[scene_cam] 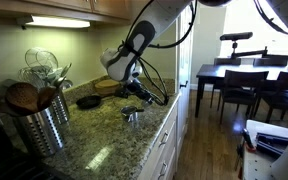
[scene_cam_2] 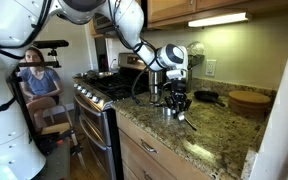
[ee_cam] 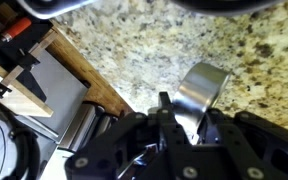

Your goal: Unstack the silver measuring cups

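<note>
The silver measuring cups (scene_cam: 133, 117) sat on the speckled stone worktop (scene_cam: 104, 140), near its front edge, and looked like one small shiny piece from where I stood. In the wrist view the cups (ee_cam: 199, 88) showed as a bright curved metal wall lying just past the fingertips of the tool (ee_cam: 187, 112), whose dark fingers (ee_cam: 165, 105) reached to either side of the near rim. I could not tell whether the tool was pinching the metal or only standing around it. In an exterior view the tool (scene_cam: 134, 100) hung over the cups, pointing down at a slant, its fingertips right at them. Behind it lay a black pan (scene_cam: 88, 101), and well off to the side stood a steel canister (scene_cam: 44, 125) full of spoons and whisks. In an exterior view a stove (scene_cam_2: 102, 90) stood beside the worktop.
</note>
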